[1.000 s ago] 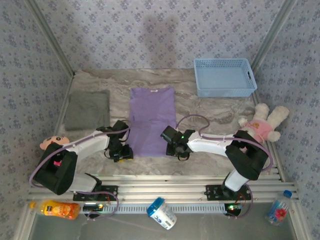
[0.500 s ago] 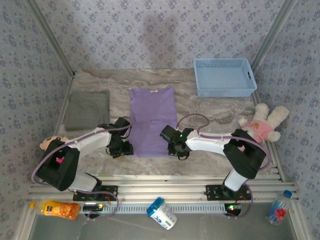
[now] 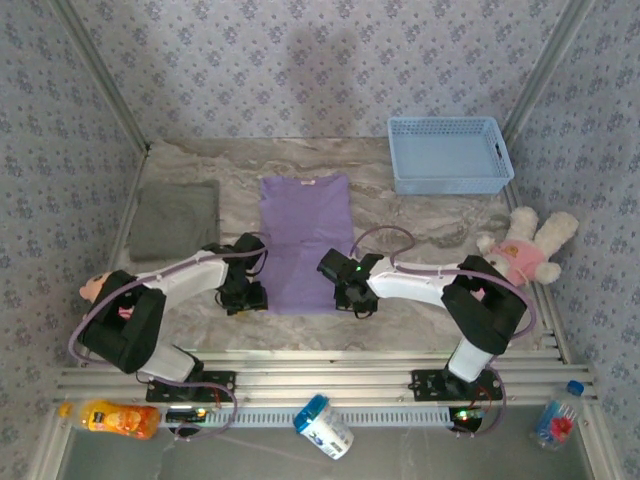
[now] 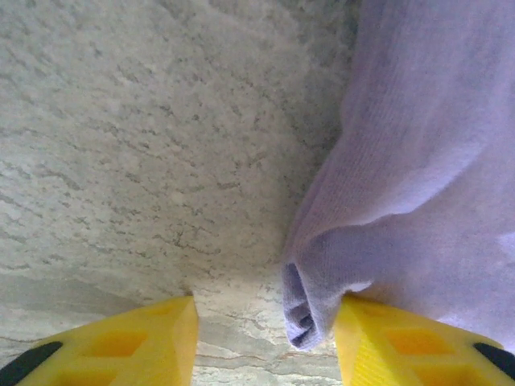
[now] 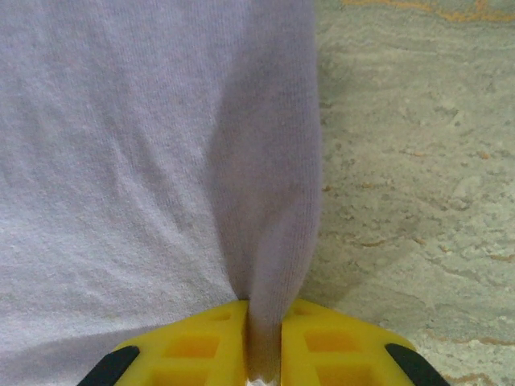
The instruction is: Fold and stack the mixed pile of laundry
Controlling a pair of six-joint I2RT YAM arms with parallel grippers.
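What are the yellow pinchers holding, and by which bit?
The right gripper pinches the purple T-shirt by a fold at its near right edge. The left gripper stands open around the near left corner, gripping nothing.

Seen from above, the left gripper [image 3: 245, 298] and right gripper [image 3: 353, 299] bury their fingertips under their own wrist housings [image 3: 340, 268]; close up, the fold of the lavender T-shirt [image 5: 121, 145] vanishes between the right gripper's yellow fingers [image 5: 193, 350], themselves cropped at the frame's bottom.

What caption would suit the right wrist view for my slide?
Right gripper shut on a pinched fold of the lavender T-shirt, marble table beside it.
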